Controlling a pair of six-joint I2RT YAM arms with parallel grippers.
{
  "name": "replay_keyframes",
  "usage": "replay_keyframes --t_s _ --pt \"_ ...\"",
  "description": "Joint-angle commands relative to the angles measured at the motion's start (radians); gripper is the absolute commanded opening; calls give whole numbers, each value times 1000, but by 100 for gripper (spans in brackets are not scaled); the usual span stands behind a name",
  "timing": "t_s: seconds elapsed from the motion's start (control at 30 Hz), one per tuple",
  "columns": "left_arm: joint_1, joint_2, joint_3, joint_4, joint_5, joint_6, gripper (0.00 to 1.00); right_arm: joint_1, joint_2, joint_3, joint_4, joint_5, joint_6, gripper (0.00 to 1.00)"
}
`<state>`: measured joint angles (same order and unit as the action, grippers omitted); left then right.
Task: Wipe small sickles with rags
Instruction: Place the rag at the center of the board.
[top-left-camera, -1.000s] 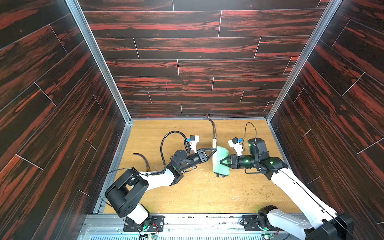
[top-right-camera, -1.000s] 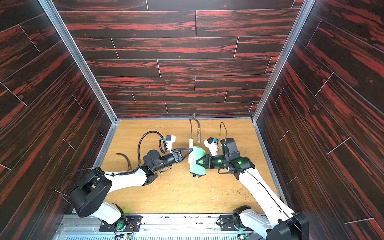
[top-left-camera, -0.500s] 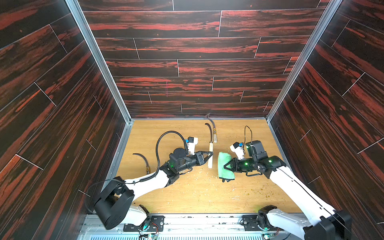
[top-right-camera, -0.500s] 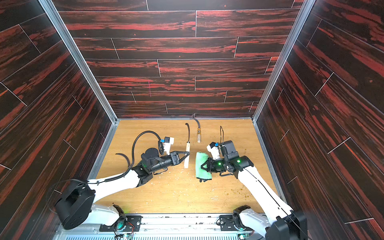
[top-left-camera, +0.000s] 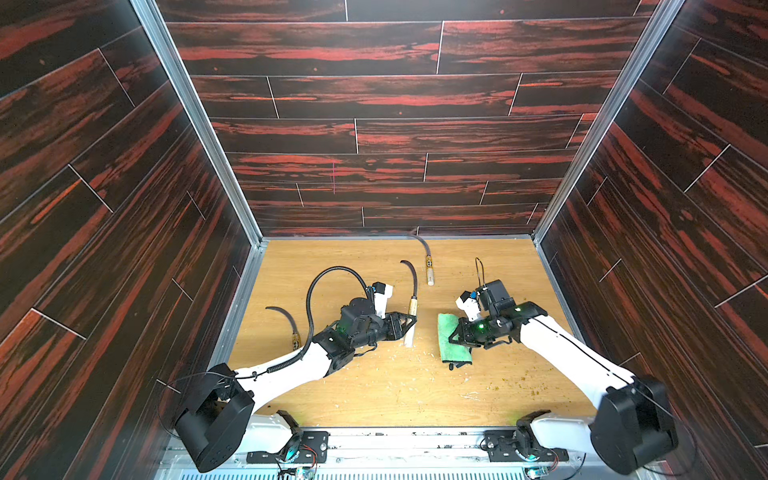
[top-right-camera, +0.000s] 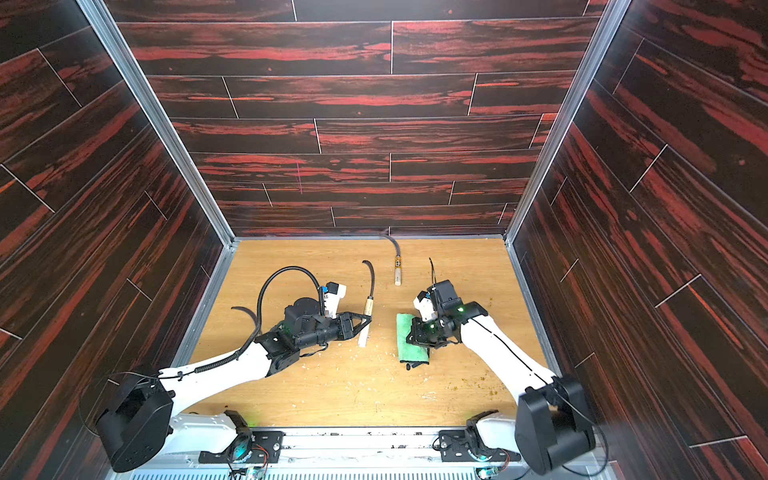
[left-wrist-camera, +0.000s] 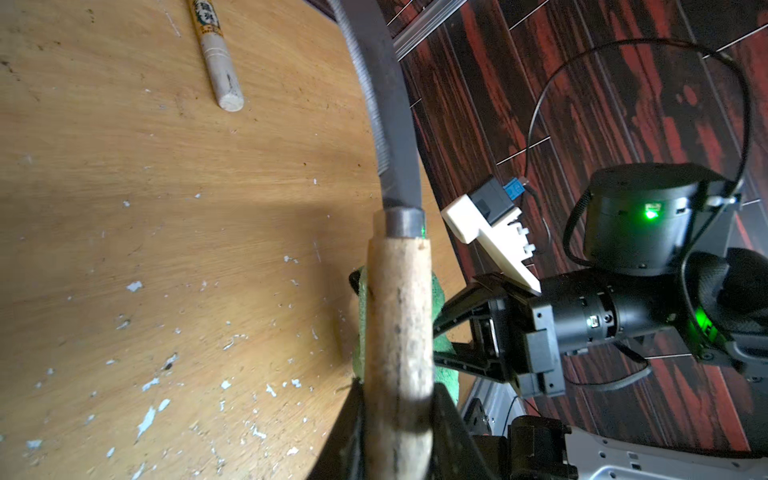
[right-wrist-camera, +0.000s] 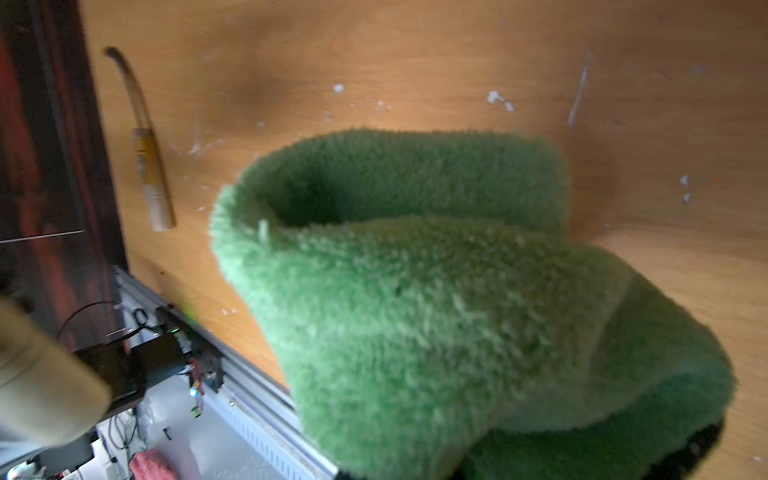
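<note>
Separation: rag (top-left-camera: 448, 330) has come off sickle (top-left-camera: 413, 286); left end effector (top-left-camera: 405, 326) pinches its handle, right end effector (top-left-camera: 456, 340) pinches rag. Wipe likely done.

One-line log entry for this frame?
left tool: shut on sickle handle | right tool: shut on rag | sickle-rag: apart
</note>
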<state>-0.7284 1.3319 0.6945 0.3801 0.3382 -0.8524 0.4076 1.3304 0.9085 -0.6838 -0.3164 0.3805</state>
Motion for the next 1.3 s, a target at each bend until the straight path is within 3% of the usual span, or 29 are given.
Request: replay_keyframes --t_s 0.0,0.57,0.87,1.27 --pt "5 -26 -12 5 -4 26 0 0 37 -5 7 17 -18 0" --pt "5 -26 -37 43 -14 21 0 3 211 -4 52 33 -25 24" --pt "4 -28 -66 79 -11 16 0 41 249 31 28 96 -16 51" --pt "4 19 -67 134 13 10 0 72 158 103 -121 215 17 60"
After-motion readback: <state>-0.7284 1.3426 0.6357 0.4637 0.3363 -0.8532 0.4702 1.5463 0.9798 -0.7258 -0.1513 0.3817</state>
